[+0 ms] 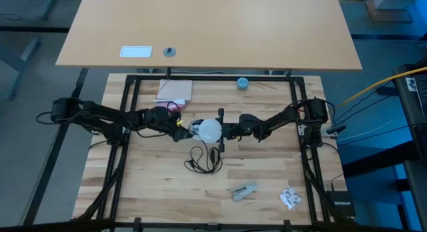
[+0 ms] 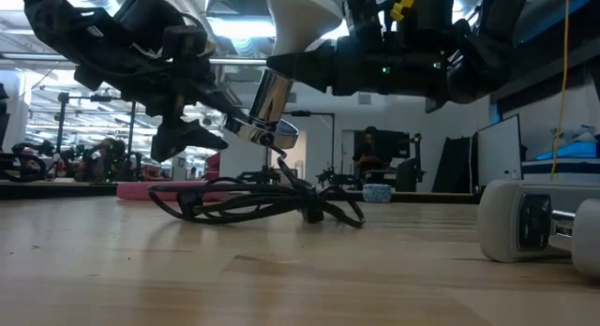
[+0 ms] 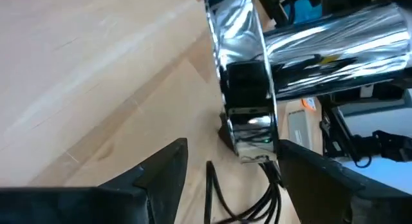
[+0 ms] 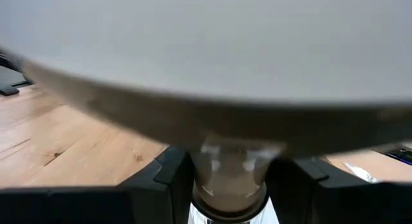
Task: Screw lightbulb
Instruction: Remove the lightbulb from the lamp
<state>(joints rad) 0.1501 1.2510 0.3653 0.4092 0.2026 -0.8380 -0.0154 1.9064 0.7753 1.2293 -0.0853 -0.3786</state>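
Right gripper (image 1: 230, 131) clamped the lightbulb (image 1: 209, 131) neck; left gripper (image 1: 181, 130) stood open just beside its chrome socket (image 2: 265, 106), axis tilted.

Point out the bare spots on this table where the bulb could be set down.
Bare wood: front left, left of the cord; back right, between the blue object and the right arm. Crowded: the centre, where the left tool and right tool meet at the bulb, and front right around the packet.
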